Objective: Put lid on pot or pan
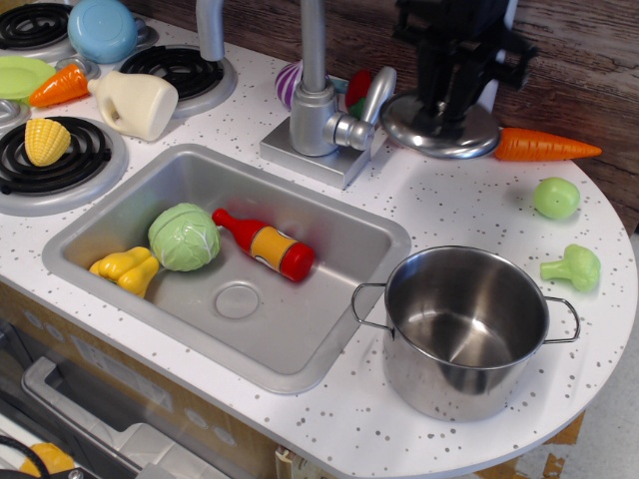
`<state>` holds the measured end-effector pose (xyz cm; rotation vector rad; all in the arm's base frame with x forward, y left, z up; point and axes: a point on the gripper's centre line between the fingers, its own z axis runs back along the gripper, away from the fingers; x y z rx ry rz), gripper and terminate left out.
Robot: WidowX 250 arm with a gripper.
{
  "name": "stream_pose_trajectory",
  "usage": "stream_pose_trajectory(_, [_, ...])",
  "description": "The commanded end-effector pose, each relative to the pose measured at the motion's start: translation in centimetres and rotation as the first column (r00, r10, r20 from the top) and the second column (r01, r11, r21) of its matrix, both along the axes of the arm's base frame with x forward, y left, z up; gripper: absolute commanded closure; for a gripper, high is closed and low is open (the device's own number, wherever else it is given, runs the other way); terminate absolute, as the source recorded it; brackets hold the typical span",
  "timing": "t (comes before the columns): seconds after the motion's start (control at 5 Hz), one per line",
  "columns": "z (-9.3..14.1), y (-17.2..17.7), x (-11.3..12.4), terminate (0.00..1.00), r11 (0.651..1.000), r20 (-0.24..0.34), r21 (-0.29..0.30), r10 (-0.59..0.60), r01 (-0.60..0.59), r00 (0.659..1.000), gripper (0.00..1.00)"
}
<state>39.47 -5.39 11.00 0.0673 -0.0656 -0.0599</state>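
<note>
- Far left of the sink point(329, 364): stove burners carrying a corn cob point(46, 141), a cream jug point(132, 103) on its side, a small carrot point(60, 86) and a blue bowl point(102, 29)
- Inside the sink: yellow pepper point(125, 270), green cabbage point(184, 237), red-and-yellow bottle point(266, 244) lying diagonally
- Behind the sink's far rim: faucet point(318, 100) on its grey base
- Right of the faucet, beyond the sink's far right corner: gripper point(454, 92) clenched on the knob of the lid point(441, 128); lid hangs roughly level and appears clear of the counter (knob itself hidden behind the fingers)
- Lid appearance: round, shallow, shiny steel, rim catching light; an orange carrot point(545, 147) lies just beside its right edge
- Right of the sink's near corner: pot point(465, 329), upright, mouth open and empty, one wire loop handle toward the sink, one away
- Key relation: pot lies toward the camera from the gripper and slightly right, well apart; judged next move is a carry forward, then a level descent centred on the pot mouth
- Right of the pot: green ball-shaped toy point(556, 198) and broccoli point(574, 266), both seemingly outside the likely carry path
</note>
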Motion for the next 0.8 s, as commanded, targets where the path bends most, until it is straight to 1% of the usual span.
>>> stream_pose_trajectory(0.0, [6.1,-3.0,-3.1,0.0,0.991,0.041,-0.026,0.13,-0.129,0.991,1.0])
stream_pose_trajectory(0.2, [5.6,-3.1,-5.8,0.0,0.984,0.043,-0.015,0.177,-0.177,0.983,1.0])
stream_pose_trajectory(0.4, [5.3,-3.4,-8.2,0.0,0.979,0.036,-0.035,0.203,-0.202,0.978,1.0])
stream_pose_trajectory(0.6, [3.5,-3.9,-10.2,0.0,0.974,0.05,-0.046,0.225,-0.222,0.973,1.0])
